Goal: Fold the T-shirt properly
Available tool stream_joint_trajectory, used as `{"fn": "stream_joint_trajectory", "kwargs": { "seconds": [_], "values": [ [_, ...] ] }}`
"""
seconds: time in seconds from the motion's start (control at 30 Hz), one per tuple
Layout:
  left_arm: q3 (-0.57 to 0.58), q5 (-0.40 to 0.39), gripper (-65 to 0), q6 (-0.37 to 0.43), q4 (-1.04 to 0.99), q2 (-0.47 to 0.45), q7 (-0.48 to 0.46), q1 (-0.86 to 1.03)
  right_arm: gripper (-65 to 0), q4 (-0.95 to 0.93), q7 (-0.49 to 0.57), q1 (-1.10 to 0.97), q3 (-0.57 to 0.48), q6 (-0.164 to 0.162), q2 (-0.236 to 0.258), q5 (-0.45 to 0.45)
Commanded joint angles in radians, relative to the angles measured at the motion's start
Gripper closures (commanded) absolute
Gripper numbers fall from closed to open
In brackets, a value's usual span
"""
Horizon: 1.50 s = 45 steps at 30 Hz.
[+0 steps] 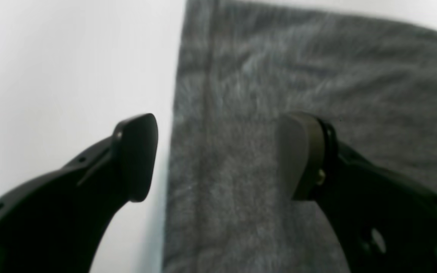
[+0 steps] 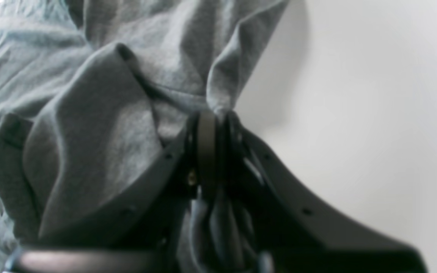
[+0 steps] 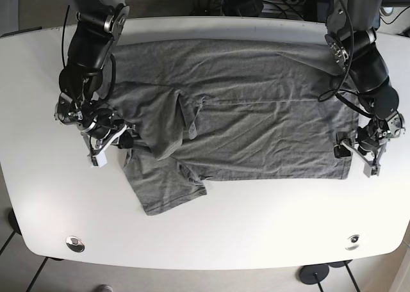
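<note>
Our right gripper [image 2: 212, 125] pinches the shirt [image 3: 256, 113]; our left gripper [image 1: 218, 155] gapes wide. Pulling crooked could bunch it.

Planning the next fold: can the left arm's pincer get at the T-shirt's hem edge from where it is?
Probably yes. The left pincer is open and straddles the T-shirt edge, one finger over the bare table, nothing between.

Black curved fingers [image 1: 135, 157], brass screws, grey jointed arms, black cables
</note>
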Motion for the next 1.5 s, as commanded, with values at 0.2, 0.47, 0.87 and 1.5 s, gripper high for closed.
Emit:
{"fn": "stream_joint_trajectory", "kwargs": {
  "seconds": [0.2,0.47,0.87,1.5],
  "values": [
    [0.008,-0.042,-45.1,-0.006,-0.125,-0.016,-0.072,-0.044,-2.1,0.015,0.021,0.028,0.000,0.003,0.008,0.019],
    [0.070,-0.170,0.0,0.000,-0.119,0.019,-0.058,-0.014,-2.1,0.015,0.022,0.025,0.000,0.003,0.005,0.019],
    [-0.021,-0.170,0.0,-0.081,0.595,0.078,0.212,0.170,-1.9,0.441,-0.067,-0.118,0.000,0.003,0.005,0.021],
    [0.257,-0.167,0.0,-0.014,0.280,0.030,0.218,-0.766,-1.9,-0.037,-0.199,0.959,-0.018,0.003,0.135,-0.110]
  ]
}}
